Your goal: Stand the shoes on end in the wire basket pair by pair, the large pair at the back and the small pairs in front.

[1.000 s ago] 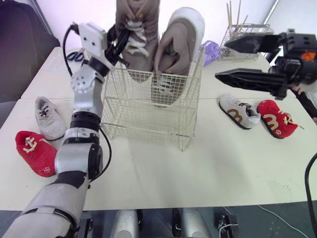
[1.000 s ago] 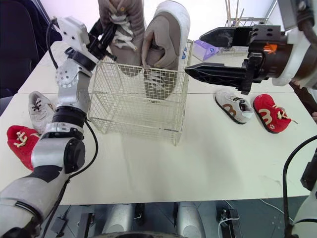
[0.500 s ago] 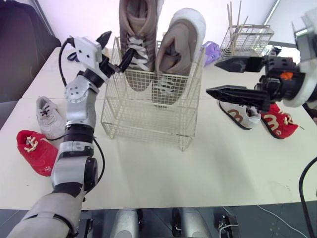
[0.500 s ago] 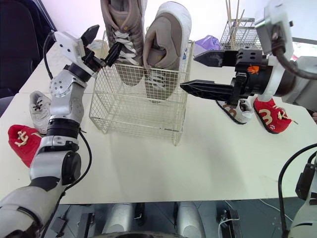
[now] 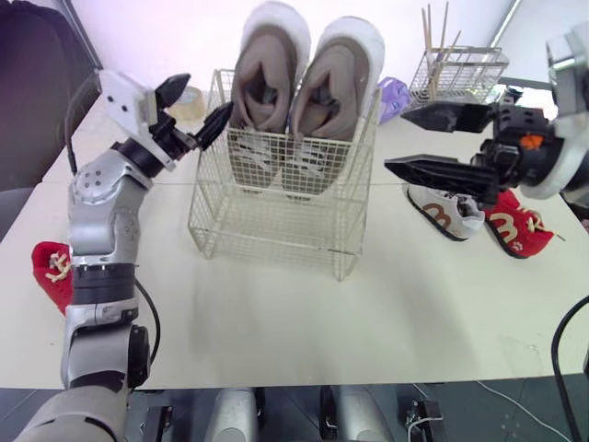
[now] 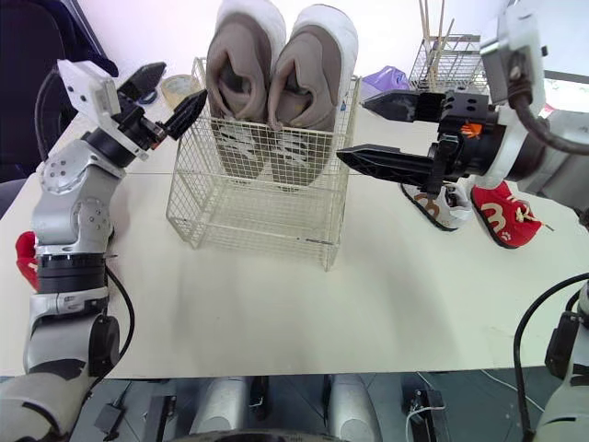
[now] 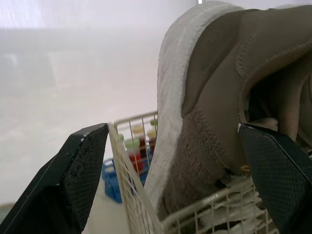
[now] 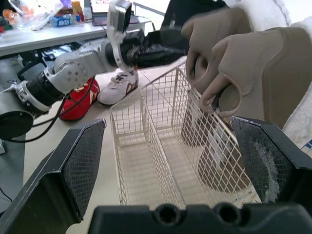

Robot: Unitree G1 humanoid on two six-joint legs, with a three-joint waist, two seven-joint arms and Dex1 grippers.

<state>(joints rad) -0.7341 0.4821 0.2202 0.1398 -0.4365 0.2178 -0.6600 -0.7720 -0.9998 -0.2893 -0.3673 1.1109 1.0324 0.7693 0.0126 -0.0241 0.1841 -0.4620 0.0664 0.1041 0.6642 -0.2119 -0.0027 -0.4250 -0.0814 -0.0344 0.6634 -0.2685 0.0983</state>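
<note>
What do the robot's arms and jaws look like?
The left arm has silver-grey jointed segments, black bands, a white wrist block, a black cable. The right arm has a white-grey shell, black wrist, orange mark. Both carry long, tapered, textured black jaws.

Looks like a lab or workroom: plain white tables [image 5: 276,313] pushed together, small wire rack of wooden sticks [image 5: 460,74] far right, cluttered grey desk [image 8: 48,36] beyond.
</note>
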